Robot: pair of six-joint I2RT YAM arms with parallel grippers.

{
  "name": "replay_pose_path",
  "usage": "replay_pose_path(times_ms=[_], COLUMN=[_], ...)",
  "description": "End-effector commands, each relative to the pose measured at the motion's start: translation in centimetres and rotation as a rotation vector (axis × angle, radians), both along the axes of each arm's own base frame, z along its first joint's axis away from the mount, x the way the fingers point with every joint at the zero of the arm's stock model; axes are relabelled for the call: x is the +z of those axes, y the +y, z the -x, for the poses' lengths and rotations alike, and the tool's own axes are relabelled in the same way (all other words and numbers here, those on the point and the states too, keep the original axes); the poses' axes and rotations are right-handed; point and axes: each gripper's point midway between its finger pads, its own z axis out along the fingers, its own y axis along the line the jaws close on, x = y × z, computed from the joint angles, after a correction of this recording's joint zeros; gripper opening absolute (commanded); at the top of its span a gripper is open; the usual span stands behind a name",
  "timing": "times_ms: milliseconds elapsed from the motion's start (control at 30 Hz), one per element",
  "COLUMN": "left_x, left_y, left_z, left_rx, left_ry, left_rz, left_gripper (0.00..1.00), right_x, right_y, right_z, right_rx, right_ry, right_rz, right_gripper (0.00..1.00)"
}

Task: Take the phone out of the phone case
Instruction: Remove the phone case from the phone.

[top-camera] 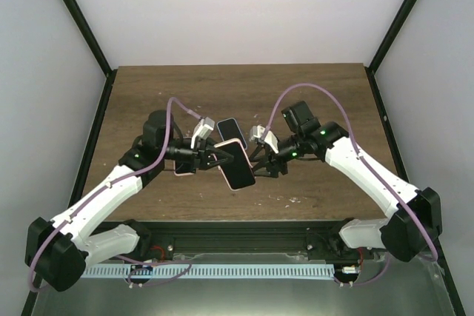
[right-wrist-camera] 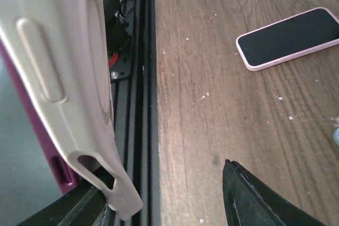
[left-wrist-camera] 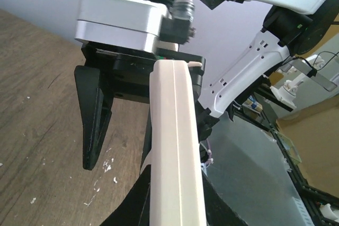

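Over the wooden table (top-camera: 311, 94), my left gripper (top-camera: 213, 158) pinches the cream phone case (left-wrist-camera: 175, 146); my right gripper (top-camera: 264, 162) stands spread. Peeling stage, I judge: next, catch its corner lip.

L hand (top-camera: 214, 158) clamped; R hand (top-camera: 260, 164) jaws apart; arms angled inward.

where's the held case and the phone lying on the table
held case (left-wrist-camera: 175, 141), left wrist view, on its side edge
table phone (right-wrist-camera: 291, 36), right wrist view, on the middle of its screen
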Motion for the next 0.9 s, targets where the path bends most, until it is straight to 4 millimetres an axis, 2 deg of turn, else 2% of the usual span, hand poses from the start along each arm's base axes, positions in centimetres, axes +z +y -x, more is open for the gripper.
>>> replay_pose_path(times_ms=[0, 200, 300, 400, 567, 700, 767, 800, 867], left_x=[-0.6, -1.2, -1.6, -1.9, -2.9, -2.4, -2.0, -1.8, -1.6], left_y=[-0.4, -0.7, -0.8, -1.4, -2.4, -2.3, -2.1, -2.0, -1.7], left_z=[5.1, 4.6, 4.0, 2.9, -1.7, -4.8, -6.1, -6.7, -8.0], left_rx=[-0.243, -0.216, -0.185, -0.152, 0.07, 0.231, 0.295, 0.322, 0.397], left_ry=[0.134, 0.13, 0.128, 0.139, 0.159, 0.143, 0.135, 0.131, 0.12], left_rz=[-0.01, -0.035, -0.049, -0.064, -0.116, -0.112, -0.103, -0.099, -0.102], left_gripper=[0.0, 0.0, 0.0, 0.0, 0.0, 0.0, 0.0, 0.03, 0.17], right_x=[8.6, 10.4, 10.4, 9.2, 7.3, 6.1, 5.4, 5.2, 4.5], right_y=[3.4, 3.5, 3.3, 3.2, 2.3, 1.3, 0.7, 0.3, -0.7], right_z=[-2.6, -1.1, -0.4, -0.1, 1.2, 2.0, 1.6, 1.3, 0.3], right_rx=[0.023, 0.092, 0.11, 0.107, 0.101, 0.069, 0.026, -0.001, -0.068], right_ry=[-0.109, -0.012, -0.007, 0.032, 0.094, 0.113, 0.147, 0.166, 0.221], right_rz=[-0.321, -0.389, -0.407, -0.394, -0.366, -0.343, -0.331, -0.33, -0.33], right_gripper=[0.54, 0.57, 0.57, 0.44, 0.26, 0.04, 0.01, 0.01, 0.01])
